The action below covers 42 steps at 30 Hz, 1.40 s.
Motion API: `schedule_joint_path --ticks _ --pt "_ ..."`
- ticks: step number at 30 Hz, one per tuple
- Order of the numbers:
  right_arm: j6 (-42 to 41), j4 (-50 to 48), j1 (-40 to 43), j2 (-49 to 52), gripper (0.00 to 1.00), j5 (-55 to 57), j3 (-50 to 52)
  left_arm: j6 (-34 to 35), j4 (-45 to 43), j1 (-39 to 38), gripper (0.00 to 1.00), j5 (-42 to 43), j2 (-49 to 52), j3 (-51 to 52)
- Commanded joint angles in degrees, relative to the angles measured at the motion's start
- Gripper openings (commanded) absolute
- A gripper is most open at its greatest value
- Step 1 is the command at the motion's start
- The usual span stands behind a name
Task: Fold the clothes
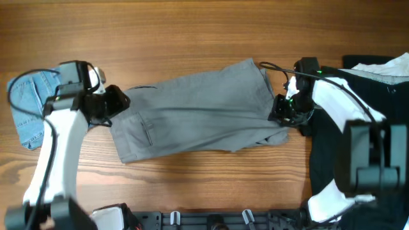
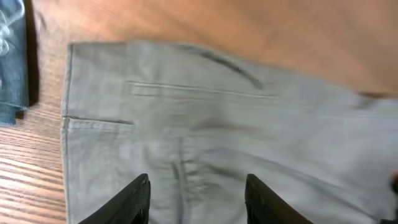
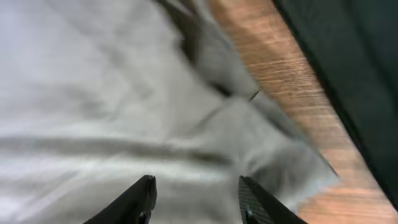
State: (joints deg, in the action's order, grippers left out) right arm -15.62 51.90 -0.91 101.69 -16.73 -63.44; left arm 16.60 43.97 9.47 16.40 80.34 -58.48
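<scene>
The grey trousers (image 1: 198, 112) lie flat on the worktop (image 1: 192, 32). Their long axis runs from the waistband end under my left fingers (image 2: 134, 202) to the rumpled leg ends under my right fingers (image 3: 134, 199). Both pairs are released, spread above the cloth. Denim shorts (image 1: 29, 108) lie behind the left fingers, and a black garment (image 1: 383, 89) lies beyond the right.
</scene>
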Motion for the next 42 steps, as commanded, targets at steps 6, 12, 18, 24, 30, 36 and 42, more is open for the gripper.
schedule_joint_path --ticks 6,12,18,24,30,36,42 --pt "3.61 -5.25 -4.37 -20.92 0.57 -6.56 -0.11 2.10 0.63 -1.40 0.68 3.78 -10.32 0.22" --pt "2.99 -6.86 -9.38 -23.30 0.60 -8.59 -0.09 1.60 3.89 -4.90 0.68 2.47 -10.14 0.24" --pt "3.02 -6.62 -10.67 -23.26 0.61 -8.61 -0.09 1.64 10.86 -5.62 0.73 -6.34 -10.14 0.28" --pt "3.02 -6.60 -10.67 -22.10 0.64 -8.39 0.07 1.84 13.70 -4.24 0.82 -8.83 -9.84 1.22" --pt "3.02 -4.85 -10.67 -18.86 0.63 -8.37 0.13 1.38 10.01 -2.54 0.94 -8.81 -7.48 6.14" --pt "3.02 -4.70 -10.67 -16.81 0.62 -8.35 0.13 0.35 6.58 -2.54 0.88 -8.96 -0.83 8.59" --pt "3.04 -4.96 -10.67 -16.76 0.63 -8.33 0.13 0.61 8.31 0.11 0.86 -11.34 -0.68 8.55"
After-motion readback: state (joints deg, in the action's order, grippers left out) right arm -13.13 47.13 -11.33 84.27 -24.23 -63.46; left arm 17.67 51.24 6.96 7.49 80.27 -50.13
